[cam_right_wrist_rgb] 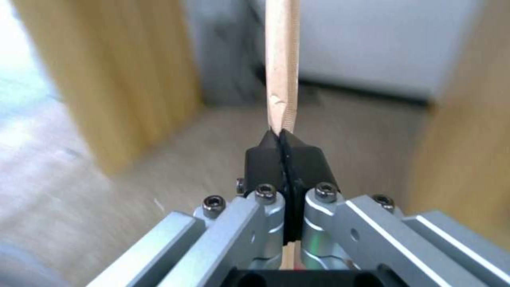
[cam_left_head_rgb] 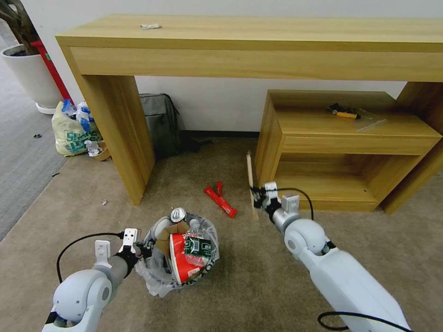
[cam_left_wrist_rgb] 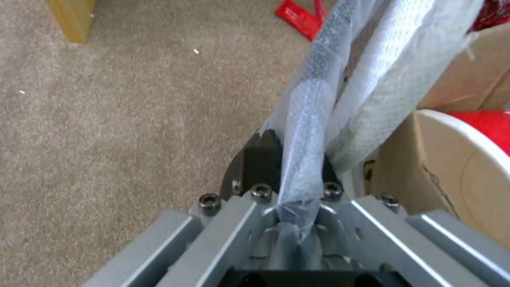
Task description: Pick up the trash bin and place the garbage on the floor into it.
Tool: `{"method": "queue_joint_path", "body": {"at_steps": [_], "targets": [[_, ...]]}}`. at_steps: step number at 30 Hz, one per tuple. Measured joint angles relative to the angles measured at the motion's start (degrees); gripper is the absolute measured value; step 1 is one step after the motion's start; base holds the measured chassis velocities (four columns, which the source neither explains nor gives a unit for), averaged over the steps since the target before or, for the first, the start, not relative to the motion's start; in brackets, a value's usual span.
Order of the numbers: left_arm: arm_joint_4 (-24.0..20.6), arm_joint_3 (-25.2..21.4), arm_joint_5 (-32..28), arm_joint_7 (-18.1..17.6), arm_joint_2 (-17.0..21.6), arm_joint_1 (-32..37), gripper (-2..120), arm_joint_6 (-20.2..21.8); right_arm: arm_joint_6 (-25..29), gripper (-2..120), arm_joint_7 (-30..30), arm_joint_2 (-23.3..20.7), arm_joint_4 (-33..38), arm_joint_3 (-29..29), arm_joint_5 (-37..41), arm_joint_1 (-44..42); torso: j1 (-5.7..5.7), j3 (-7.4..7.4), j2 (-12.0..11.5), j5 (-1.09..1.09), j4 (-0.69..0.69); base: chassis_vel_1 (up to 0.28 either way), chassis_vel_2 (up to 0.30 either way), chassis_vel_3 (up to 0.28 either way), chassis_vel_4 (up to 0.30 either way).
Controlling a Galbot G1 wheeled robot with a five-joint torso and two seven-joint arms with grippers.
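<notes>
Two grippers were both busy when you looked. Low and left of centre in the head view, your left gripper (cam_left_head_rgb: 144,249) was closed on the plastic liner at the rim of the trash bin (cam_left_head_rgb: 184,251), which sat on the beige floor (cam_left_head_rgb: 258,276) already stuffed with a red paper cup (cam_left_head_rgb: 181,263), a can (cam_left_head_rgb: 177,214), cardboard and a green wrapper. Right of centre, your right gripper (cam_left_head_rgb: 256,197) was clamped on a wooden stick (cam_left_head_rgb: 250,171), which stood nearly upright just in front of the low shelf unit (cam_left_head_rgb: 341,147).

Between the two grippers a red wrapper (cam_left_head_rgb: 220,201) lay on the floor, apart from the bin. Around you stood the long wooden tabletop (cam_left_head_rgb: 258,32) across the top of the frame, a grey backpack (cam_left_head_rgb: 160,123) under it against the wall, and a yellowish shopping bag (cam_left_head_rgb: 73,131) beside a white plant pot (cam_left_head_rgb: 32,76) at upper left. One small scrap lay on the tabletop, and a yellow tool on the shelf unit.

Your left wrist view showed what the head view could not: the liner (cam_left_wrist_rgb: 310,131) pinched between the black pads (cam_left_wrist_rgb: 260,163), with cardboard (cam_left_wrist_rgb: 409,171) and the cup's rim just beside. Your right wrist view showed the stick (cam_right_wrist_rgb: 281,67) running through the shut pads (cam_right_wrist_rgb: 264,161).
</notes>
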Motion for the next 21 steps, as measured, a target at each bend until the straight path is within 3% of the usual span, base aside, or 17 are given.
{"method": "queue_joint_path", "body": {"at_steps": [8,15,21], "targets": [[0.85,1.35,-0.39,-0.7,0.54,-0.98,0,0.0,4.29,0,-10.61,-1.9,7.2,-4.02,3.06,0.75,0.0,0.0,0.0,-0.01,0.0,0.0,0.0,0.0,0.0],[0.85,2.16,-0.31,-0.81,0.61,-1.28,0,0.0,4.48,0,-15.2,-4.44,9.09,-9.72,3.77,0.69,0.0,0.0,0.0,-0.01,0.0,0.0,0.0,0.0,0.0],[1.3,2.17,-0.33,-0.65,0.67,-1.65,0,0.0,3.09,0,-15.77,-6.36,10.98,-12.7,6.23,1.8,0.0,0.0,0.0,-0.01,0.0,0.0,0.0,0.0,0.0]]}}
